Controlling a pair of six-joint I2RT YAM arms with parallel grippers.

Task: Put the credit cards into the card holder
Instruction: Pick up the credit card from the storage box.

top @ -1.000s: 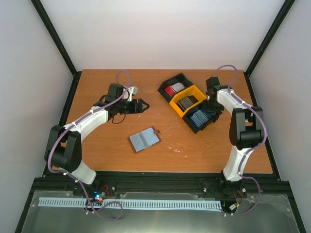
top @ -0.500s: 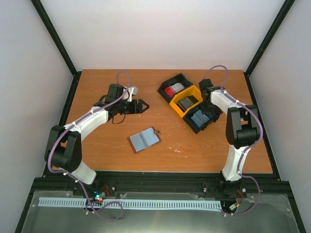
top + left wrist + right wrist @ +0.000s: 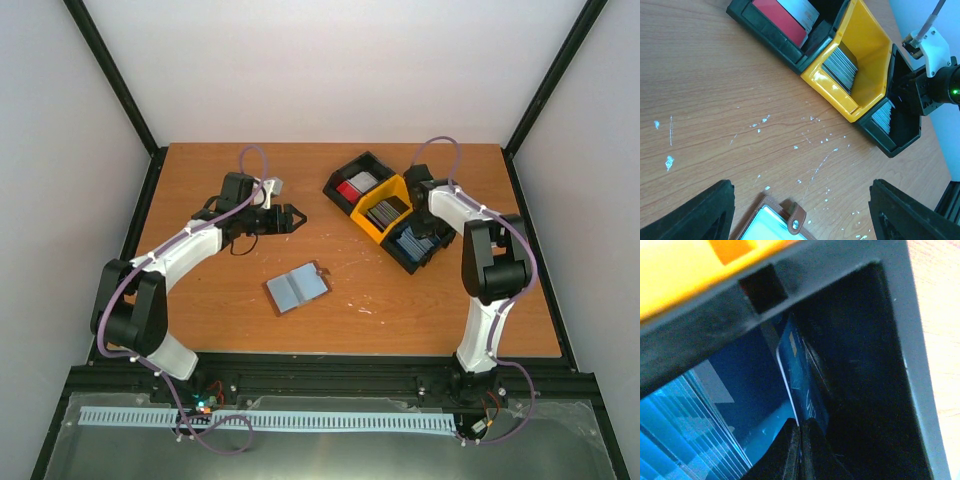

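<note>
The table (image 3: 220,315) is orange-brown with a fine wood grain and scattered white specks. The tray (image 3: 837,87) has a yellow middle part between two black ones. It holds red and white cards (image 3: 785,17), grey cards (image 3: 842,65) and blue cards (image 3: 408,243); one blue card (image 3: 796,372) has a white edge, a small gold patch and faint pale lines. The wallet (image 3: 297,288) is brown outside and pale blue-grey inside, with a silvery stud. The left arm (image 3: 185,243) and right arm (image 3: 455,205) are white with black joints and purple cables
</note>
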